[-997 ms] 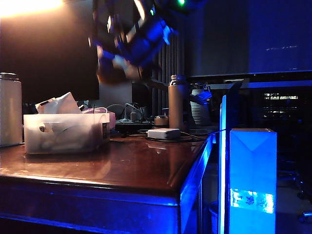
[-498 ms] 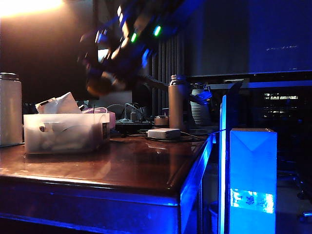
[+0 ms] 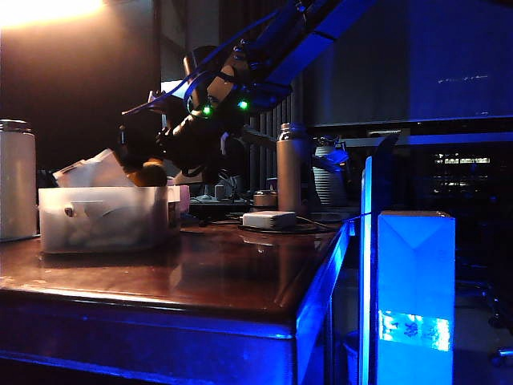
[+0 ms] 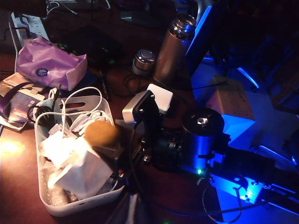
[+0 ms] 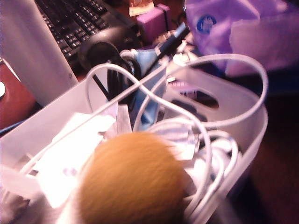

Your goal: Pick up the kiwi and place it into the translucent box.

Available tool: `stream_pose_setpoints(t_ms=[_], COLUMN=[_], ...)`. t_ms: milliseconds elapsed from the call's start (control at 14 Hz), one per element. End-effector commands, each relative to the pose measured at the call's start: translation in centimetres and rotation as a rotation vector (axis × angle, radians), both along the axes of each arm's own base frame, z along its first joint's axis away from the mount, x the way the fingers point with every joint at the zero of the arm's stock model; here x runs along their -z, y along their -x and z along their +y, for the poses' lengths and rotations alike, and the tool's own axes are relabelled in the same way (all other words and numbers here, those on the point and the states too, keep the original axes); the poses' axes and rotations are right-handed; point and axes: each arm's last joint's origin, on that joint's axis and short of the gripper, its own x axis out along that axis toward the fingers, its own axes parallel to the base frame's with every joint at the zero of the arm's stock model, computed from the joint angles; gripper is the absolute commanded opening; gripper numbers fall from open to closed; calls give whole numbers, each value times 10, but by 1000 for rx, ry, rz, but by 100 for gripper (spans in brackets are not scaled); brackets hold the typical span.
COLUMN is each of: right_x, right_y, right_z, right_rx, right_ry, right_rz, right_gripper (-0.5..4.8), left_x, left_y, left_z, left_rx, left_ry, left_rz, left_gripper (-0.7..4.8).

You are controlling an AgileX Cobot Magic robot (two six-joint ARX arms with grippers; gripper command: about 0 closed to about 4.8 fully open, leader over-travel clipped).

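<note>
Table (image 3: 200, 281): dark glossy top, nearest the exterior camera.
Translucent box (image 3: 108, 218): at the table's left, holding white paper and cables.
Kiwi (image 3: 151, 173): just above the box's right end, at the right gripper's (image 3: 144, 164) tip.
Right gripper state: cannot tell whether the jaws still clamp the kiwi.
Left gripper: cannot be made out for certain, nor can its state be told.
Steel bottle (image 3: 290, 167): farther back, right of the box.

Purple bag (image 4: 49, 63): round blue-and-white sticker, its print too small to read.
Blue carton (image 3: 415, 297): pale label strip with marks, illegible.
Keyboard (image 5: 77, 18): key legends blurred, unreadable.
</note>
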Motion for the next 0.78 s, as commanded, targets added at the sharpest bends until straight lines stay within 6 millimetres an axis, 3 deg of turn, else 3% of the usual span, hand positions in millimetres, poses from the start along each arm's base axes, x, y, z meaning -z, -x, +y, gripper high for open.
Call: stream_pose_setpoints(t_ms=[71,356,427,498,641,783], right_x=[-24,-71,-82,-95,-127,-177], right_y=[0,0,0,1,12,33], right_z=[3,-2,-8,-17,-36,-65], right_rx=[-20,0,12,37,131,176], right_ry=[-11,-63,-57,-29,82,115], right_rz=[-93,-165,-169,-185,-223,-253], right_gripper=[479,466,148,18,-7,-6], left_x=[-3,-3,-3,-2,-2,-1], left_y=[1,2,2,3,5,12], left_z=[0,0,-1,-2,-4,-15], left_rx=[6,7,21,56,130,180], left_ry=[1,1,6,23,17,1], left_rz=[-22,-18,-14,-10,-15,-3], left_gripper=[-3,-3,-3,-3,-3,-3])
